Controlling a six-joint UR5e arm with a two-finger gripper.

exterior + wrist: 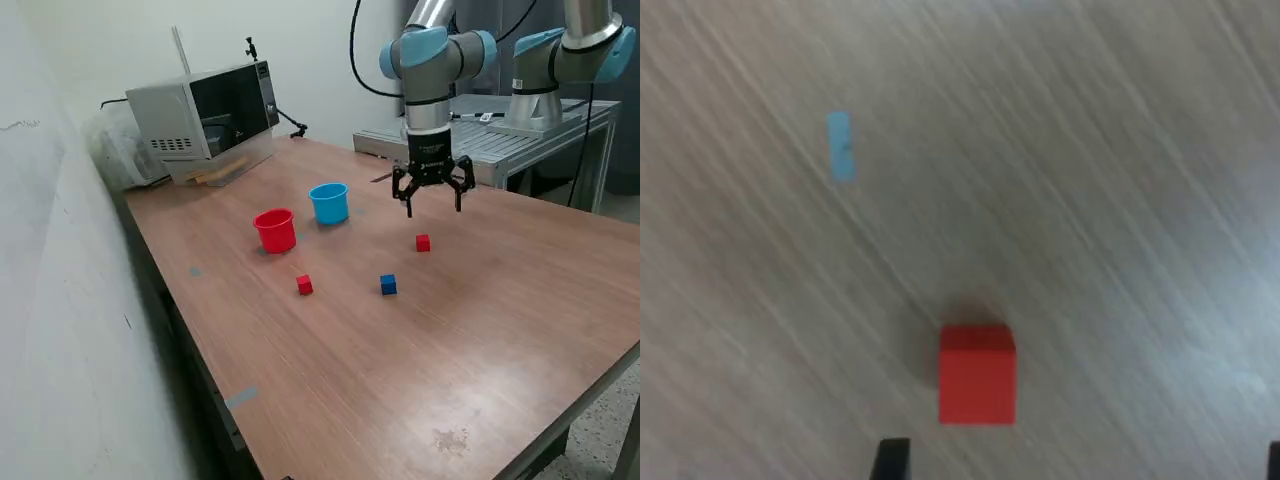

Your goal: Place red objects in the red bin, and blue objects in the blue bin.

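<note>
A wooden table (480, 330) fills the scene, with a silver microwave (205, 118) standing at its far corner toward the exterior view's left. Over the table hangs the UR5e arm (428, 60), its gripper (432, 205) pointing straight down with both fingers spread wide and nothing between them, clear of the tabletop. Landmark for the rest is the red bin (275, 230), an upright round cup on the table well in front of the microwave. The blue bin (329, 202), a sky blue cup of the same size, stands just beside the red bin, toward the exterior view's right and a little farther back; the two cups are close but apart. One red cube (304, 285) lies near the red bin, in front of it. A dark blue cube (388, 285) lies farther from the red bin, off toward the exterior view's right and level with that first red cube. The second red cube (423, 243) sits well apart from the red bin, beyond the blue cube, almost under the open gripper; the wrist view shows this cube (977, 374) resting alone on the wood grain near a small strip of light blue tape (841, 146).
</note>
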